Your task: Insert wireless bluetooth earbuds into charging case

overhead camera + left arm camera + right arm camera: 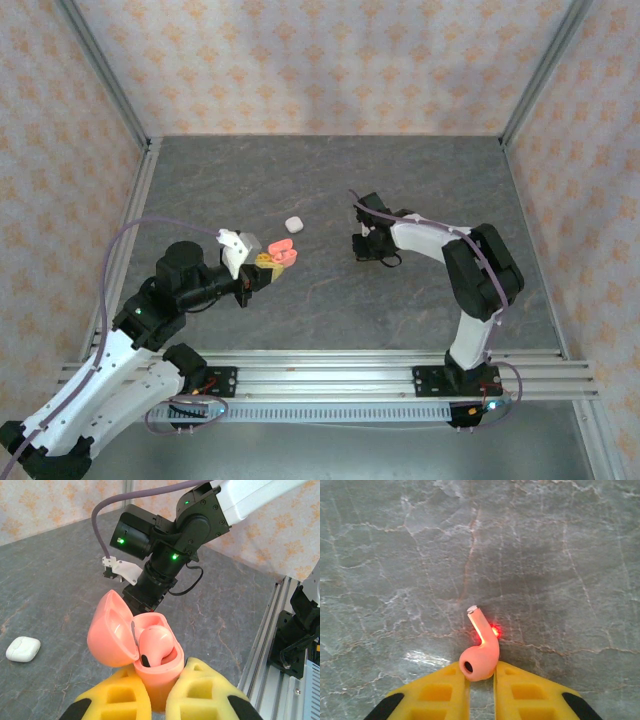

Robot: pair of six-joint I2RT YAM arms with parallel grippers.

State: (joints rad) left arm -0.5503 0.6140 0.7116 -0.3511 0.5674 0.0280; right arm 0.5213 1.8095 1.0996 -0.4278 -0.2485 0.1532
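Grey, veined stone-look surface (330,180) lies under two charging cases and two earbuds. Held above it, the left hand (160,674) is clamped on an open salmon-pink rounded plastic case (112,630), whose base is cut off behind the yellow fingers (200,690). One salmon-pink stemmed plastic earbud (155,642) sits inside, its stem hidden. At that case's 9 o'clock lies a shut white rounded plastic case (23,649), contents unseen. The right hand (480,669) pinches the bulb of a second salmon-pink earbud (480,657), stem toward 12 o'clock.

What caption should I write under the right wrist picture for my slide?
Right gripper pinches a pink earbud over the grey table.
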